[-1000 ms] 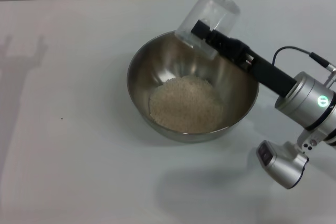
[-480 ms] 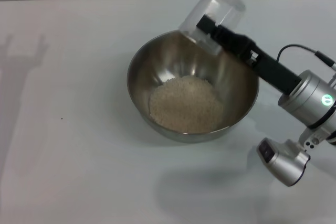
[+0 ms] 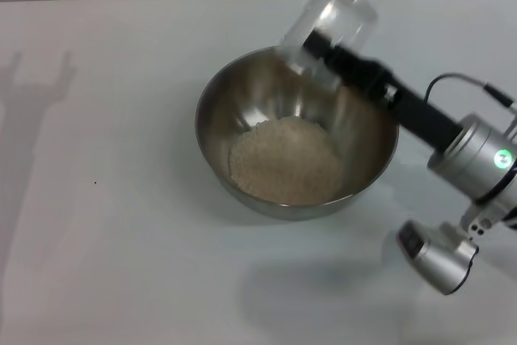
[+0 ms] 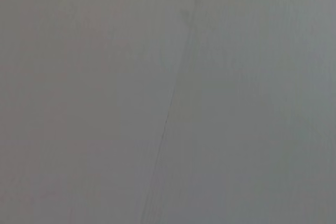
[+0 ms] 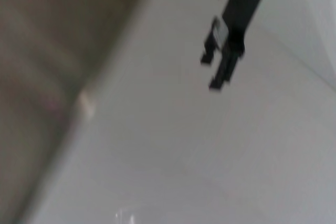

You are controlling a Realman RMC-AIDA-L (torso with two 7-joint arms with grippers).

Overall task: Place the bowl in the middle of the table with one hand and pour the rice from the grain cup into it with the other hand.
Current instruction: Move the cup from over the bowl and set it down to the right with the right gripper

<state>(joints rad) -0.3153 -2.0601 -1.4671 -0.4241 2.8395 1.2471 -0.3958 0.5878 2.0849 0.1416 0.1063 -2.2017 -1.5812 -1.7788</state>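
Lifted slightly, the cup (image 3: 329, 31) blurs above the bowl (image 3: 234, 90) rim, pinched by the right tool (image 3: 319, 42); left tool's grip open and empty.

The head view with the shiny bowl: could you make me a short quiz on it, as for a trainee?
1. True or false: the small clear plastic grain cup stands upright on the plain white table.
2. Where is the heap of pale rice?
3. Which pincer holds the cup: A left, B right?

Key:
1. False; it is tipped above the far rim.
2. Inside the large round stainless-steel bowl.
3. B, the right pincer.
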